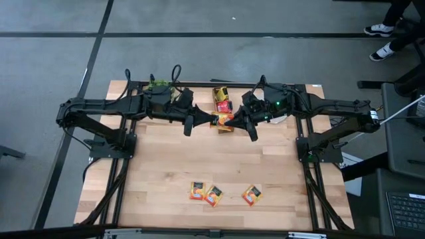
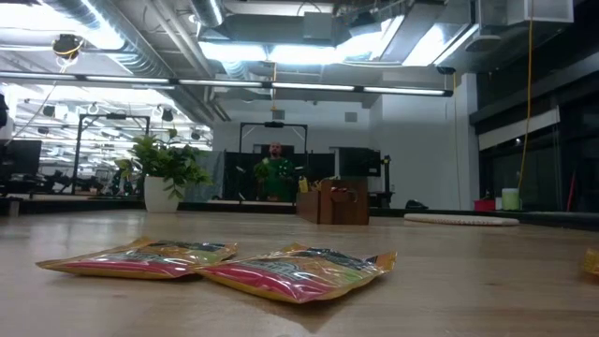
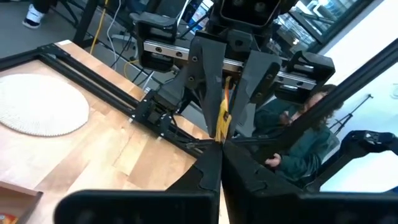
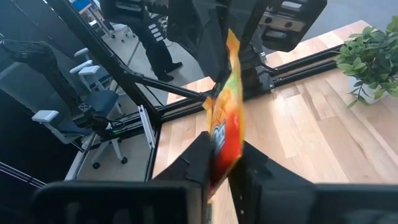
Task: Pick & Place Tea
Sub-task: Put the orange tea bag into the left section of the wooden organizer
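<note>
Gripping one tea sachet edge-on, both end effectors meet mid-air.

Orange-yellow sachet, pale wood table, dark hands.

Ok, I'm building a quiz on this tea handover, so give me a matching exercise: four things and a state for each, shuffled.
Things:
1. held sachet
2. three sachets
3. potted plant
4. woven mat

States:
A. pale, lying flat
B. lying loose, away from both arms
C. green, standing upright
D. up in the air, pinched by the left gripper, with the right gripper meeting it

Pairs: 1-D, 2-B, 3-C, 4-A
</note>
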`<action>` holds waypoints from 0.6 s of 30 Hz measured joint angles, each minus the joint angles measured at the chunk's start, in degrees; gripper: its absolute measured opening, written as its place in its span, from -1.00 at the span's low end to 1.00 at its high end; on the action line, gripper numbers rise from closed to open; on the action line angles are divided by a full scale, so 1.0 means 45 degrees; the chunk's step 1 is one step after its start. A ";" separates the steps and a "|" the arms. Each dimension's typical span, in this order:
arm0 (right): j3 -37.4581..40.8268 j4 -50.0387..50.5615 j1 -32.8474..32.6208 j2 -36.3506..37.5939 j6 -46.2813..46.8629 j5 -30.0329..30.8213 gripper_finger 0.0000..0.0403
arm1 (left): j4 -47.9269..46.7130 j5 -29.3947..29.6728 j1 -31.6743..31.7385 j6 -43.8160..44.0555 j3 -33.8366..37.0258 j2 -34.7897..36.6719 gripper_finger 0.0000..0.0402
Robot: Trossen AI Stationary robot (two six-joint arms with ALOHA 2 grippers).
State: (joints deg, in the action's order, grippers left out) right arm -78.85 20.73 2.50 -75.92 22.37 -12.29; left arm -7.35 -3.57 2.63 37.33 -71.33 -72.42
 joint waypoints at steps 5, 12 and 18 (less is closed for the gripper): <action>0.0000 0.0005 0.0000 0.0002 0.0000 0.0012 -0.59 | -0.0029 0.0322 -0.0005 0.0084 0.0000 0.0000 -0.99; 0.0005 0.0134 0.0000 0.0736 0.0002 0.0018 -0.27 | -0.0538 0.0951 0.0097 0.1075 0.0000 0.0000 -0.99; 0.0005 0.0817 0.0000 0.2014 0.0005 0.0638 -0.13 | -0.1652 0.2048 0.0335 0.2664 0.0005 -0.0053 -0.99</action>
State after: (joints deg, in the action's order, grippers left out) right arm -78.83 24.41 2.50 -66.86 22.39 -9.42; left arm -14.79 5.65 4.14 49.32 -71.31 -72.66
